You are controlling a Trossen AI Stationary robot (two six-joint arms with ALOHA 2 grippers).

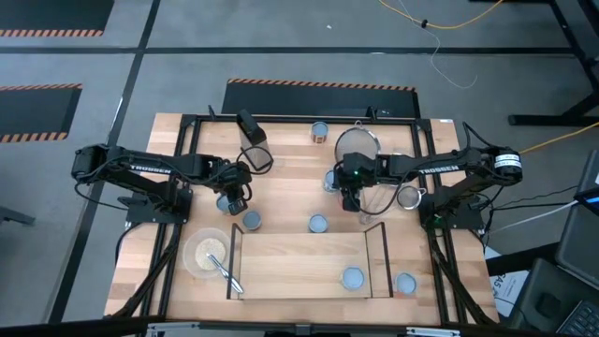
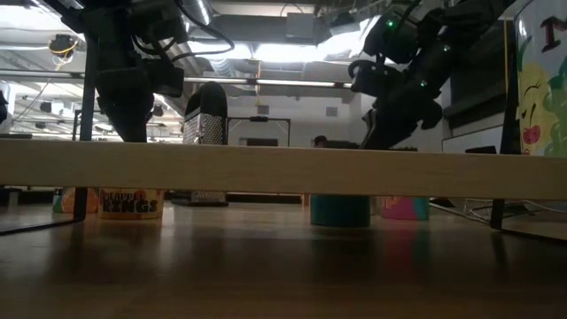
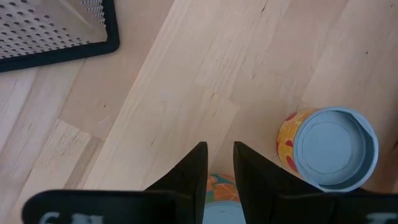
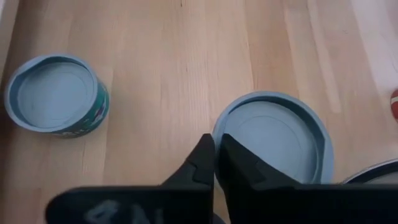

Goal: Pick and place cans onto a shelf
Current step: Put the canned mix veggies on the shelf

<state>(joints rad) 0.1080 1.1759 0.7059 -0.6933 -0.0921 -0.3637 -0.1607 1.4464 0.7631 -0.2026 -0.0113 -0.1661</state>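
My left gripper (image 1: 232, 194) points down over a can (image 3: 217, 186) with an orange label; its fingers stand a narrow gap apart, and the can shows through the gap. A yellow-orange can (image 3: 328, 149) stands beside it on the table. My right gripper (image 1: 351, 197) is shut on a pale-topped can (image 4: 273, 134) behind the shelf (image 1: 299, 257). A teal can (image 4: 56, 93) stands on the table nearby. One can (image 1: 353, 277) stands on the shelf board. Other cans (image 1: 405, 283) stand at the far edge (image 1: 320, 131) and right of the shelf. My left gripper: I cannot tell whether it touches the can below it. My right gripper pinches the can's rim (image 4: 216, 132) between its two fingers, one finger (image 4: 239, 163) over the recessed top and one outside the wall, coming from above. The can sits upright; whether it is off the table does not show.
Two wire strainers (image 1: 357, 142) (image 1: 409, 195) lie by the right arm. A grater (image 1: 251, 126) stands upright at the far left. A pale bowl with a utensil (image 1: 208, 251) stands left of the shelf. The shelf's black uprights (image 1: 232, 267) (image 1: 382, 260) stand at its short ends.
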